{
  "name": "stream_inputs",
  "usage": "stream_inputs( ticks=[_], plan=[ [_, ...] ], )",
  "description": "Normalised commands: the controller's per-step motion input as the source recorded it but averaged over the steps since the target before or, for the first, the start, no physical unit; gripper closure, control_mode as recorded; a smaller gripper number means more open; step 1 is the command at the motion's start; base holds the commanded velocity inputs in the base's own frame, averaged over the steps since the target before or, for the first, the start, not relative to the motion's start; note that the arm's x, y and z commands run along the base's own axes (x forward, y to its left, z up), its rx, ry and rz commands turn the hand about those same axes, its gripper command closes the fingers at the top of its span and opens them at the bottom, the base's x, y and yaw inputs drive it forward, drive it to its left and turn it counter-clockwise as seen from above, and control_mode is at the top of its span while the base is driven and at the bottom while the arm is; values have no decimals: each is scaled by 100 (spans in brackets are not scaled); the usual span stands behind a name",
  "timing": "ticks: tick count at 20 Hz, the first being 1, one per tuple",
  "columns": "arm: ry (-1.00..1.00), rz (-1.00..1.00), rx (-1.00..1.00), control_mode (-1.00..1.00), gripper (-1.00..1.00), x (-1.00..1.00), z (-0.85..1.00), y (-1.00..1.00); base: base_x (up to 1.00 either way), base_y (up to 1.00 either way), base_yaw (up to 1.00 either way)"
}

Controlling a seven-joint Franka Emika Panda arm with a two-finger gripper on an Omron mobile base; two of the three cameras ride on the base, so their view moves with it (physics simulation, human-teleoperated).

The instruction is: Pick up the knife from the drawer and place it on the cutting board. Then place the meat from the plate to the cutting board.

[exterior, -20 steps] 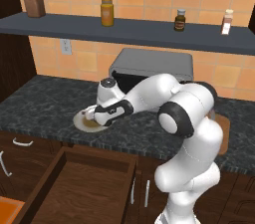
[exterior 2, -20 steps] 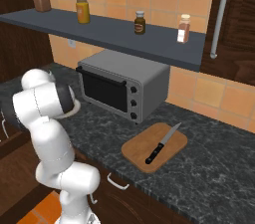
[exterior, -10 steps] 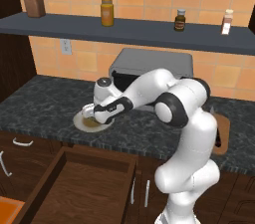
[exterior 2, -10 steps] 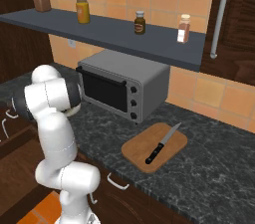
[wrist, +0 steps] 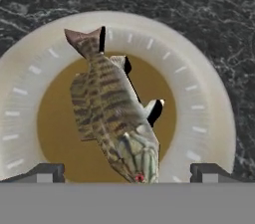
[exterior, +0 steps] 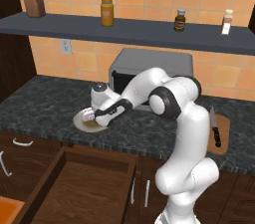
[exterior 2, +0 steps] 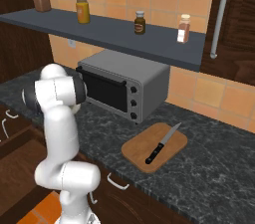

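A striped brownish-tan meat (wrist: 112, 113), shaped like a fish, lies on the round white plate (wrist: 199, 93) with a brown centre. My gripper (wrist: 128, 172) hangs open just above it, one fingertip on each side of the meat's near end. On the dark counter the plate (exterior: 79, 119) sits under the gripper (exterior: 93, 118). The knife (exterior: 215, 129) lies on the light wooden cutting board (exterior: 222, 137) at the far right. In the right base view, knife (exterior 2: 160, 146) and cutting board (exterior 2: 172, 156) sit right of the arm. The drawer (exterior: 84, 188) stands pulled open below the counter.
A grey toaster oven (exterior: 154, 63) stands against the wall behind the plate. A dark shelf (exterior: 124, 26) with several jars runs above it. The open drawer juts out under the counter edge (exterior: 60, 138). Dark cabinets with silver handles (exterior: 22, 142) are on the left.
The hand has sunk a little closer to the plate and the elbow has swung right in the right base view. The jaws stay wide open. Knife and board have not moved.
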Motion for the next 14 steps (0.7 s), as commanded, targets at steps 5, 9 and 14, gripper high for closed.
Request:
stream_inputs(
  ticks=[5, 9, 14],
  plan=[
    [2, 0, -1, -100, -100, 15, -33, 6, 0, 0, 0],
    [3, 0, 0, -100, -100, 41, -32, 0, 0, 0, 0],
    [0, 0, 0, -100, -100, 32, -31, 24, 0, 0, 0]
  ],
)
